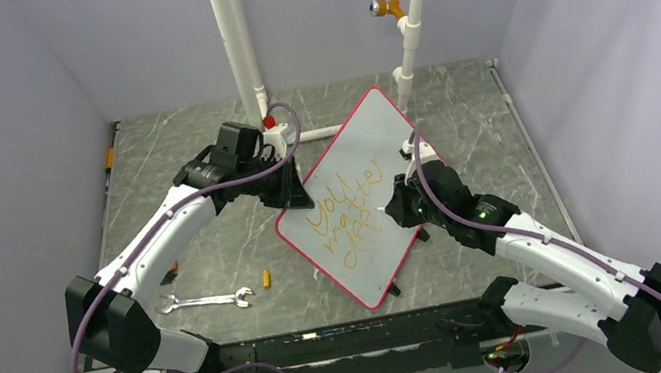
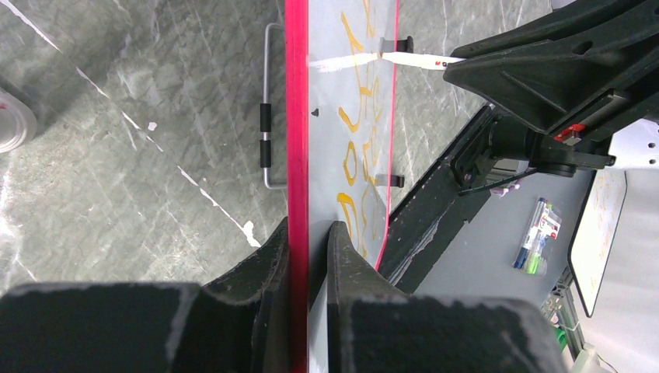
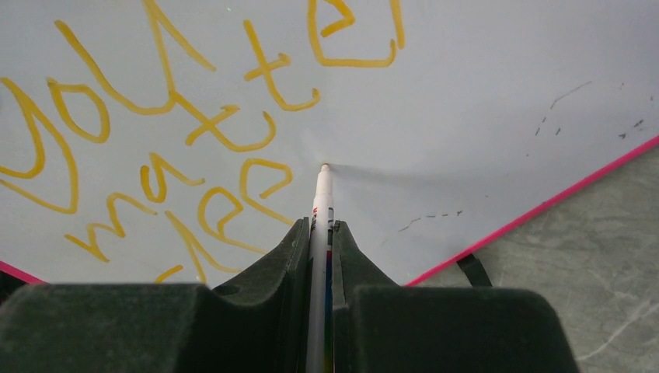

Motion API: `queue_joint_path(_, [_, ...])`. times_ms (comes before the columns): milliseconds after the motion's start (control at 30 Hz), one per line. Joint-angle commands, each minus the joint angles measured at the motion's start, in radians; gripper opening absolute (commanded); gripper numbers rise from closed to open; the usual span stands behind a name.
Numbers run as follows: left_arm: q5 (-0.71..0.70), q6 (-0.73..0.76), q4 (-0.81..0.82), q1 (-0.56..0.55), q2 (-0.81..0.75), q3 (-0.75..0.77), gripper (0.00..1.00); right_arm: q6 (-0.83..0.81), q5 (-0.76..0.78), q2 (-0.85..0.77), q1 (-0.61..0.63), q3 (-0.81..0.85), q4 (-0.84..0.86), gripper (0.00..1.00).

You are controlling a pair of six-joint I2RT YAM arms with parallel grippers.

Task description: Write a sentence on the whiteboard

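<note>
The whiteboard [image 1: 370, 144] lies diagonally in the table's middle, pale grey with a thin red rim. The sentence [image 1: 344, 217] is orange-yellow lettering in slanted lines, "You matter" and a third unclear line; it also shows in the right wrist view [image 3: 179, 116]. My left gripper [image 1: 291, 185] is shut on the board's left rim [image 2: 296, 140]. My right gripper [image 1: 402, 203] is shut on a white marker [image 3: 321, 203], whose tip touches the board just right of the lettering. The marker also shows in the left wrist view [image 2: 412, 58].
A silver wrench [image 1: 207, 301] and a small yellow marker cap [image 1: 267, 278] lie on the table left of the board. White pipe posts [image 1: 233, 40] stand behind it. A metal handle [image 2: 266, 109] lies beside the board's edge.
</note>
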Motion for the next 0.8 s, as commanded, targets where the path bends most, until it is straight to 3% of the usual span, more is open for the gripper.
queue_joint_path(0, [-0.285,0.108,-0.021,0.022,-0.021,0.015,0.0,-0.015,-0.025,0.009,-0.005,0.034,0.084,0.0])
queue_joint_path(500, [-0.282,0.106,-0.021,0.022,-0.018,0.014,0.0,-0.016,-0.043,0.035,-0.013,0.013,0.121,0.0])
queue_joint_path(767, [-0.28,0.107,-0.022,0.022,-0.019,0.015,0.0,0.019,-0.049,-0.008,-0.014,-0.043,0.036,0.0])
